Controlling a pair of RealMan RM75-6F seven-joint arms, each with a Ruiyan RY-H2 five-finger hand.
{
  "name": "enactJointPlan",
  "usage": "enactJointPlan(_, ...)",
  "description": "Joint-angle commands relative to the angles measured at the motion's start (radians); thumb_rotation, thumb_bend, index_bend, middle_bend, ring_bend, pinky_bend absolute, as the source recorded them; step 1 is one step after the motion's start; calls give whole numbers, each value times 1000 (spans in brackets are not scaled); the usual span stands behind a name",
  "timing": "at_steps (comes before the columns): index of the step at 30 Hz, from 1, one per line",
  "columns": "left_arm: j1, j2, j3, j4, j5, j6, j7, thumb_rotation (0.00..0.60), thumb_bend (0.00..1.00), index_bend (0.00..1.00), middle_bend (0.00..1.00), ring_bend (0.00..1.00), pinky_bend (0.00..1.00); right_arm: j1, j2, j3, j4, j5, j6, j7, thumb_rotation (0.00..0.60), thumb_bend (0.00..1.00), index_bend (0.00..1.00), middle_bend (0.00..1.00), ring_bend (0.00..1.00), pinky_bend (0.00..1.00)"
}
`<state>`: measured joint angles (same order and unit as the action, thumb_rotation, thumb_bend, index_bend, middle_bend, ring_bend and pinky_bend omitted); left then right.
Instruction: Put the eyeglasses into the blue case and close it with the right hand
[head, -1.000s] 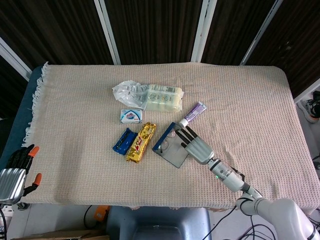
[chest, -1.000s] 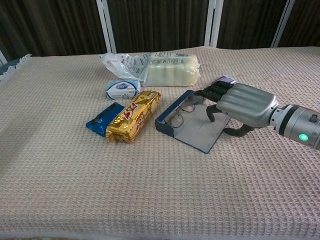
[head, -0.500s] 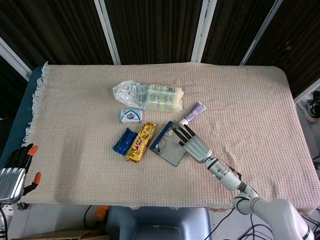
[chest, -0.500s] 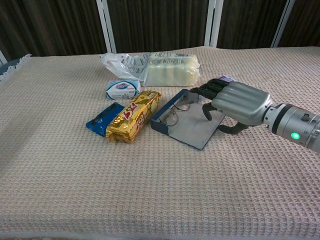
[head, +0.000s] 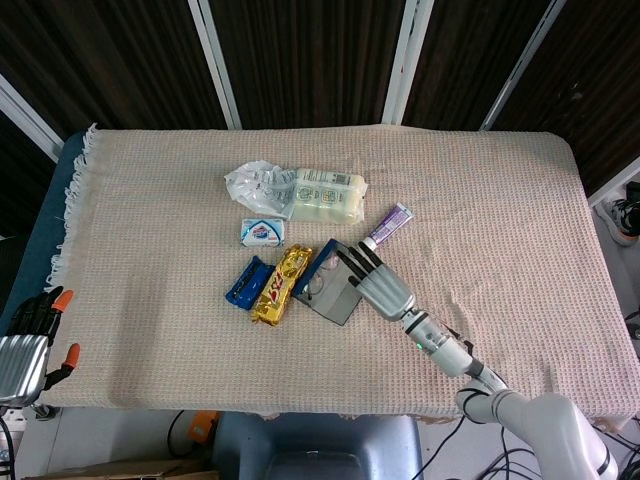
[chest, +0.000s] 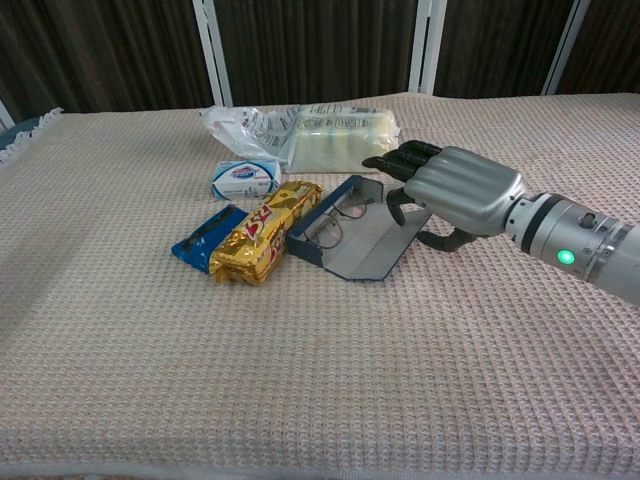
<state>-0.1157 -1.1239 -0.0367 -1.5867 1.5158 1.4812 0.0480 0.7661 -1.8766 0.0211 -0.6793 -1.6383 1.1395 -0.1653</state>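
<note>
the right robot hand (chest: 450, 187), fingers spread and holding nothing, had pushed the glasses case (chest: 345, 243) left against the gold snack bag (chest: 262, 233) at frame centre; the glasses (chest: 335, 222) lay inside, lid unclosed.

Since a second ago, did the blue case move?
Yes. The case slid left, and now touches the gold snack pack.

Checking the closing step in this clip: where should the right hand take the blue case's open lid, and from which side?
Probably at the free outer edge of the lid, from the robot's right, where the right hand hovers. The blue case lies open with the eyeglasses in its tray, its far side against the gold snack packet, so folding leftward looks easiest.
</note>
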Motion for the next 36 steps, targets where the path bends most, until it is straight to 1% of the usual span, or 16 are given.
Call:
enactJointPlan(1,1,-1,-1,0,-2,1,2,600,408,0,35,47,102,13,-5,13,-4,8,-8,-8,600,512,581,95,0,73)
enactJointPlan(7,2,0,-2,-1,-1,4,-1,600,408,0,38,47,101,47,-23,44,-4,31,-43,-20,600,512,590,102,0,79)
enactJointPlan(13,3,3,-2,-1,-1,4,-11,600,410,0,39,49,101,70,-50,57,17,48,-76,-43,600,512,616,115,0,85)
enactJointPlan(20,4,8,1,1,7,7,-23,600,410,0,40,51,101,61,-55,51,19,47,-53,-52,600,512,760,188,1,108)
enactJointPlan(22,5,8,2,1,11,9,-25,600,410,0,40,51,102,56,-51,47,14,46,-50,-52,600,535,787,202,6,110)
enactJointPlan(25,5,8,4,2,16,10,-26,600,410,0,40,51,102,48,-40,40,1,43,-41,-56,600,601,802,205,9,110)
enactJointPlan(27,5,8,5,2,18,10,-26,600,410,0,40,51,102,39,-26,31,-16,36,-27,-60,600,626,809,207,10,110)
enactJointPlan(32,4,10,5,3,22,11,-30,600,410,0,40,51,101,-3,32,-4,-90,10,26,-62,600,629,810,210,14,110)
enactJointPlan(36,5,11,7,3,26,12,-34,600,409,0,40,51,101,-59,108,-56,-187,-19,71,-80,600,629,809,210,15,110)
